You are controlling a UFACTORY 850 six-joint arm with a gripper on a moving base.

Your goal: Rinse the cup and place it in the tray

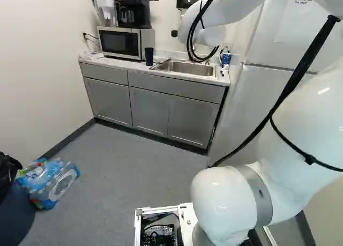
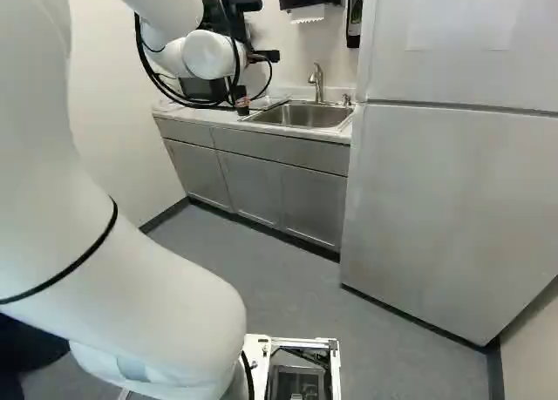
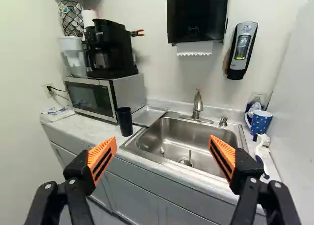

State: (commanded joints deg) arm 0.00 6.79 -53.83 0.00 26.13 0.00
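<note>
Pale walls (image 3: 29, 68) close in the kitchenette corner, and a tall white refrigerator (image 2: 445, 200) stands right beside the sink end in the right base view. Your thick white arm (image 2: 139, 278) reaches toward that corner, so a wide elbow swing could scrape the refrigerator. Along the wall runs the light surface (image 3: 88, 132) over grey cabinets (image 1: 153, 109); come in too low and you could strike its front edge. On it sits the silver-sided, black-fronted microwave (image 3: 91, 96), and next to that is the recessed stainless steel sink (image 3: 157, 137).

Your black hand with orange pads (image 3: 162, 139) is spread wide, with nothing pinched. The flat, shallow metal tray (image 3: 148, 115) lies between microwave and sink. Behind the basin rises the curved metal faucet (image 3: 197, 106), which you could knock while rinsing.

The blue mug with coloured dots (image 3: 259, 122) stands across the sink; "cup" could be misread as that. More likely you want the tall, dark, narrow cup (image 3: 124, 122), upright just beside the tray and close to the microwave. Reaching it looks like your next step. A careless finger could jam against the microwave or catch the tray, and an off-centre touch could tip the cup. Once wet, it may slip.
</note>
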